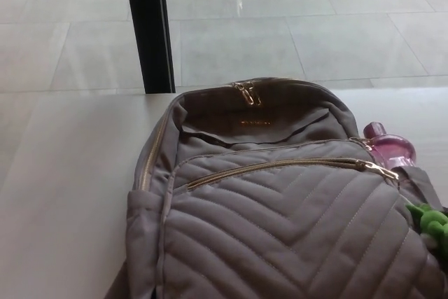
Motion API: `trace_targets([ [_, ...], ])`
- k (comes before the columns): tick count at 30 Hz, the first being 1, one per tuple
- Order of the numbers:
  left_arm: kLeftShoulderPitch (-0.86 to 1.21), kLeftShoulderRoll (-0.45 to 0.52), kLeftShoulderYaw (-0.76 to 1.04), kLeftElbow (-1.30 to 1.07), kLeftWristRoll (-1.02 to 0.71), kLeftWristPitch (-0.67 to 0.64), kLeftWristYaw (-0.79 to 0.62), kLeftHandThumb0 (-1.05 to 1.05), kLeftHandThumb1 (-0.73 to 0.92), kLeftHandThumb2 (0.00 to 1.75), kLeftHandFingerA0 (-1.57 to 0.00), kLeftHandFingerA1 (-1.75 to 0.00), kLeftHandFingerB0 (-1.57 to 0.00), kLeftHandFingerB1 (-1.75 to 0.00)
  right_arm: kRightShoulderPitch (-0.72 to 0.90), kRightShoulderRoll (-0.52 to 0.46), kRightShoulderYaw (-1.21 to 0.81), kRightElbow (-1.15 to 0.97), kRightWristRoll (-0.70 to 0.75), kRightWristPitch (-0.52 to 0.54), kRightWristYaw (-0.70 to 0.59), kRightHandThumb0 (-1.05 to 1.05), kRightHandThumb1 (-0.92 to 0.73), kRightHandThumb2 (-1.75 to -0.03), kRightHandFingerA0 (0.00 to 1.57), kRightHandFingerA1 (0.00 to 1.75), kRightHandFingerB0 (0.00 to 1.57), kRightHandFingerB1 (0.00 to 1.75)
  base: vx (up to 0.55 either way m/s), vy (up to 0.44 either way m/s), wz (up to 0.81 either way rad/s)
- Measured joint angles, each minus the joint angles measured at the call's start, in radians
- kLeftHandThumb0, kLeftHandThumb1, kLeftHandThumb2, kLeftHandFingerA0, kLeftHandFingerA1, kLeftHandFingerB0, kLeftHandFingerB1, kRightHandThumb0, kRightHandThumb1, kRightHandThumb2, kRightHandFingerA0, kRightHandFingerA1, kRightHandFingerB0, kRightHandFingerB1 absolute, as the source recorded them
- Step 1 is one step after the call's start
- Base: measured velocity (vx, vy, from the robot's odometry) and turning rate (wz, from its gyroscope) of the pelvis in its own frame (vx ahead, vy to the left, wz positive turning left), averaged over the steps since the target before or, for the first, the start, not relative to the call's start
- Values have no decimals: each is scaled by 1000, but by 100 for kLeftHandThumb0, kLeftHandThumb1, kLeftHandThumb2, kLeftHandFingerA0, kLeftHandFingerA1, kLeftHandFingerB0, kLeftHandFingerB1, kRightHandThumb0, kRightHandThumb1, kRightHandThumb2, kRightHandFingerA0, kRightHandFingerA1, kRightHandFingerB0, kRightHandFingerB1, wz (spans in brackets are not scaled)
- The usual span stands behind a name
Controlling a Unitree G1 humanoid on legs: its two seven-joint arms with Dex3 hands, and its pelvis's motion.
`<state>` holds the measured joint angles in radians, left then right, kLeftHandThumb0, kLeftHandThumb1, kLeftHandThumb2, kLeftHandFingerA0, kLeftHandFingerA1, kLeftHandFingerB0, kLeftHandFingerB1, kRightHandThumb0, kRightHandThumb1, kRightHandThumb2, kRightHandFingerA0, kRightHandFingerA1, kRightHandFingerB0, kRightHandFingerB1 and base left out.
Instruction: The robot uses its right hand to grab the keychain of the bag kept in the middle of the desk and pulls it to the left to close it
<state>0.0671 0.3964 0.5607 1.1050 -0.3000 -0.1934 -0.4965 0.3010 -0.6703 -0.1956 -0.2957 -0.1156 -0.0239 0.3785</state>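
A grey-brown quilted backpack [280, 222] lies on the pale desk [63, 194], filling the lower middle and right of the head view. Its top compartment is zipped shut, with two gold zipper pulls [246, 94] at the far rim. A gold front-pocket zipper runs across the quilted panel to a pull [378, 169] on the right. A green fuzzy keychain [432, 222] shows at the bag's right edge, partly cut off by the picture. Neither of my hands shows.
A pink bottle [390, 148] sticks out of the bag's right side pocket. A black post [148, 26] stands behind the desk's far edge, against a tiled floor [315, 26]. The desk stretches bare to the left of the bag.
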Motion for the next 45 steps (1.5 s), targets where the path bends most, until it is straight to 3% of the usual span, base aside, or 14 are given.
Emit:
trace_targets([
  [21,9,2,1,12,-1,-17,-3,-105,52,67,-99,-112,-89,-110,-43,9,-47,-65,-82,-48,-23,-48,-72,-61,80,70,33,31,0,0,0],
  [22,11,2,2,12,-1,-18,-3,-105,52,67,-101,-109,-90,-108,-43,9,-45,-71,-85,-46,-23,-56,-57,-86,78,76,26,45,0,0,0],
  [23,11,2,2,12,-1,-18,-3,-105,53,67,-101,-109,-89,-109,-43,9,-41,-78,-89,-42,-23,-51,-71,-61,83,74,33,31,0,0,0],
  [25,10,2,2,14,-2,-20,-3,-105,53,67,-100,-110,-89,-109,-43,9,-34,-96,-97,-35,-24,-52,-71,-61,84,75,32,31,0,0,0],
  [27,10,2,2,14,-2,-23,-3,-105,54,68,-102,-109,-91,-109,-43,10,-25,-112,-107,-31,-27,-54,-71,-60,83,84,31,30,0,0,0],
  [28,10,2,2,14,-2,-24,-3,-105,55,68,-96,-112,-90,-108,-42,12,-21,-120,-112,-29,-28,-59,-56,-86,86,92,21,44,0,0,0],
  [31,11,2,1,14,-1,-28,-6,-105,55,69,-97,-111,-91,-108,-41,19,-14,-133,-121,-27,-34,-60,-56,-87,85,94,22,44,0,0,0],
  [32,11,2,1,15,-1,-28,-6,-105,55,69,-97,-112,-91,-108,-41,20,-12,-133,-124,-27,-36,-60,-56,-87,86,95,23,44,0,0,0],
  [33,10,2,0,15,-1,-28,-6,-105,56,68,-97,-111,-90,-108,-41,20,-9,-133,-128,-27,-39,-54,-69,-61,89,100,33,32,0,0,0],
  [35,8,2,0,18,-1,-29,-7,-105,56,68,-97,-111,-90,-108,-41,20,-4,-134,-137,-27,-42,-54,-69,-61,89,100,33,32,0,0,0],
  [38,5,2,1,22,-2,-30,-10,-105,58,70,-98,-111,-91,-108,-40,20,4,-134,-149,-27,-47,-40,-73,-64,90,145,41,35,0,0,0],
  [39,5,2,0,23,-1,-31,-11,-105,58,70,-99,-110,-92,-108,-38,20,9,-133,-154,-27,-47,-44,-57,-90,103,130,36,51,0,0,0],
  [40,5,2,-1,24,-1,-32,-11,-105,59,71,-100,-110,-93,-108,-36,20,12,-130,-156,-27,-47,-32,-74,-67,86,159,45,38,0,0,0],
  [45,6,2,-3,27,0,-33,-11,-105,61,71,-98,-111,-91,-108,-30,22,26,-122,-173,-27,-47,-23,-81,-63,80,173,57,38,0,0,0],
])
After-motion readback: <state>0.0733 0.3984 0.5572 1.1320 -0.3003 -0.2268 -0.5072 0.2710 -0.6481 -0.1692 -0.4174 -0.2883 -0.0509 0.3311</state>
